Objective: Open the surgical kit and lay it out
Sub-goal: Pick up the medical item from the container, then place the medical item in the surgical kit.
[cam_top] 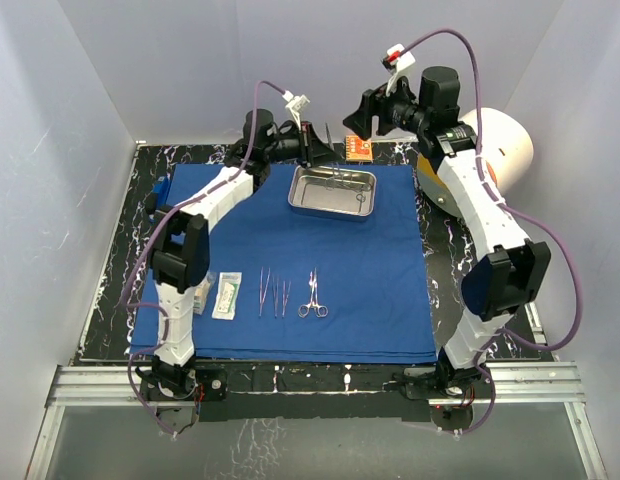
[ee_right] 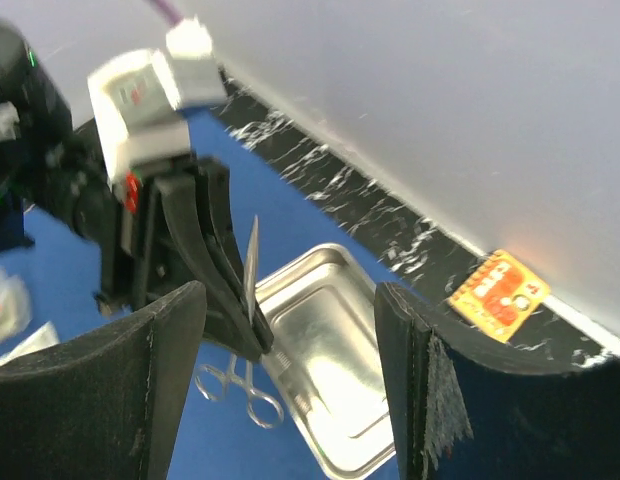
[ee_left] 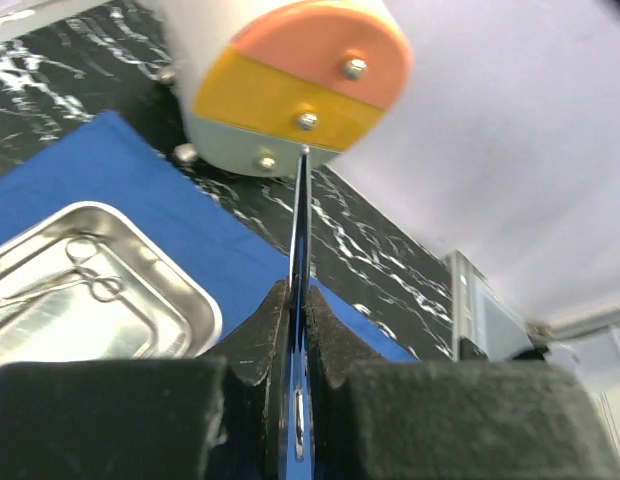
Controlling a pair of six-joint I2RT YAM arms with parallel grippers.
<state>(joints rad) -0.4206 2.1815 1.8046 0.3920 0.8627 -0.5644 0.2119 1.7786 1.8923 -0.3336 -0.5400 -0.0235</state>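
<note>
One blue cloth [cam_top: 390,270] lies spread flat over the black marbled table [cam_top: 448,245]. One steel tray [cam_top: 296,190] sits on the cloth's far middle, with one ring-handled clamp [ee_left: 90,275] lying inside it. In the row near the front of the cloth there are two clear packets: one packet [cam_top: 227,296] in plain view and a second packet [cam_top: 201,297] partly hidden behind the left arm. Right of them lie slender forceps [cam_top: 264,291], two or three pieces, too thin to separate for sure. Then comes one more clamp on the cloth [cam_top: 312,298], rings toward the front edge. The left gripper [ee_left: 298,310] hangs just beyond the tray's far left corner, jaws pinched tight on one thin steel instrument [ee_left: 300,230] that stands up out of the fingers; I can't tell which tool it is. The right gripper [ee_right: 290,300] is raised near the tray's far right corner, fingers spread wide with nothing between them, facing the left gripper. One small flat orange object [cam_top: 359,150] sits on the table just behind the tray. One big white-and-orange cylinder [cam_top: 500,140] sits off the cloth at far right, partly blocked by the right arm.
</note>
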